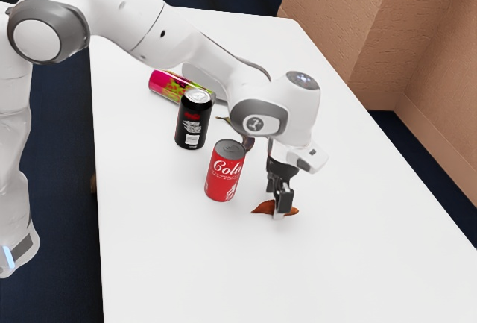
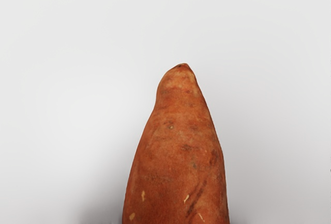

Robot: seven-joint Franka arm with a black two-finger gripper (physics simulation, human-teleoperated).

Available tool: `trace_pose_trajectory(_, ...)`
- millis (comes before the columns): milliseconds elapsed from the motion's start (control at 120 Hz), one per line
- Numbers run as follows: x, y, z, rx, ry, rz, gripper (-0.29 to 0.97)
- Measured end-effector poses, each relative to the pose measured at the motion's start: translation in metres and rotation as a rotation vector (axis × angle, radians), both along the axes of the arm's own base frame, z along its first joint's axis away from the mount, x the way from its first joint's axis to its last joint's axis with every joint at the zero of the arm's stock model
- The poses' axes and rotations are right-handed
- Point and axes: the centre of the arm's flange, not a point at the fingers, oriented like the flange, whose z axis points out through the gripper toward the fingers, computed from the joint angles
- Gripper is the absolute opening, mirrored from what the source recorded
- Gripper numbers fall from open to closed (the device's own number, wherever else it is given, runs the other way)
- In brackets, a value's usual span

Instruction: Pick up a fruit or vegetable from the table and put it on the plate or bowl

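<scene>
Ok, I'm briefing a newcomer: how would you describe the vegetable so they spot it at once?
On the white table, find the upright red can. Toward the exterior view's right of it, under the gripper, lies the sweet potato: orange-brown and tapered.

Bright, even light falls from above on the smooth white counter (image 1: pixel 373 248), which looks almost toneless in the exterior view. Shadows are faint and soft-edged: a thin grey smudge lies at the foot of the red cola can (image 1: pixel 224 170) and the black drink can (image 1: pixel 194 119). The glossy white robot arm (image 1: pixel 149 24) shades gently to grey underneath. In the wrist view a pale grey shadow pools beside the evenly lit, matt orange-brown sweet potato (image 2: pixel 178 157).
</scene>
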Motion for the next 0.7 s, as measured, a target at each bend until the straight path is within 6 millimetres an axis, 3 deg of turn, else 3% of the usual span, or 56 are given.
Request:
trace_pose_trajectory(425,-0.0009,-0.0049,-0.0015,-0.003,-0.006,-0.003,0.66)
trace_pose_trajectory(700,-0.003,-0.0057,-0.0051,-0.003,0.002,0.012,0.21)
